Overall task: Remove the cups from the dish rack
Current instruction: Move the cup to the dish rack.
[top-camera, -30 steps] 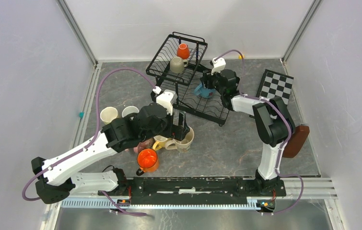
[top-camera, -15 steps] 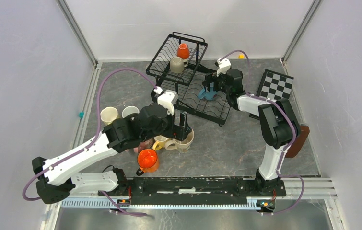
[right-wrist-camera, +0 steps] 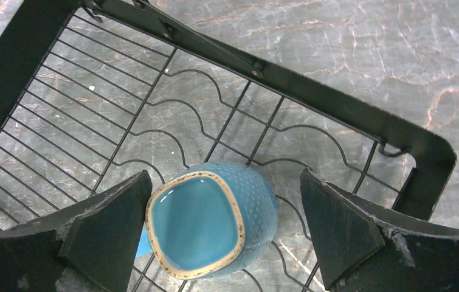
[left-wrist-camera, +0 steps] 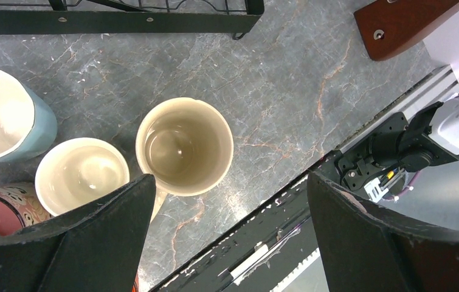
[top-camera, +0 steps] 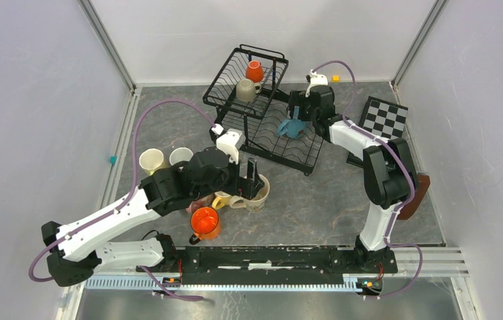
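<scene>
- Mugs already on the grey stone tabletop cluster at the left: a cream mug, a white mug and a glossy orange mug.
- My left gripper hangs wide open and empty over a beige ceramic mug, with bare table to its right.
- The black wire dish rack has a small orange mug and a grey-beige mug in its upper basket.
- My right gripper is spread open astride a light blue dimpled mug, which sits in the lower tray near the frame's corner.
</scene>
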{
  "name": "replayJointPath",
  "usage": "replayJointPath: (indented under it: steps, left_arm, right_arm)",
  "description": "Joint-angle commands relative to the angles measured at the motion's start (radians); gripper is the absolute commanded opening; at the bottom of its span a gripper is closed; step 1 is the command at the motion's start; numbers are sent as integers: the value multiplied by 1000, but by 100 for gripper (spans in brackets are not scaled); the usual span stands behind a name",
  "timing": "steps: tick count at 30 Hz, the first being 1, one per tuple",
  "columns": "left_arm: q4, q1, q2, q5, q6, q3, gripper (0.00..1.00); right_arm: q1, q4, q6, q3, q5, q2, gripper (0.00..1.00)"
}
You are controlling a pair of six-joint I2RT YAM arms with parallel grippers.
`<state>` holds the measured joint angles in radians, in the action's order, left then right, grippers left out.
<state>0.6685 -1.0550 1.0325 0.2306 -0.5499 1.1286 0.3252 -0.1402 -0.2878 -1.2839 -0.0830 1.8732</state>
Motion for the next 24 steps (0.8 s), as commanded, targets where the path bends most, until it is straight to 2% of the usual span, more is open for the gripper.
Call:
replayJointPath:
  steps: [1, 10, 24]
  left_arm:
    - [-52, 5, -41, -6, -7, -10, 100]
    - [-57, 4, -70, -13, -1, -31, 100]
    - [-70, 5, -107, -28, 2, -58, 100]
  right_arm:
    - [24, 118, -71, -57, -116, -31, 98]
    - [68, 250, -136, -96, -238, -18, 98]
    - [130, 253, -193, 16, -305, -98, 98]
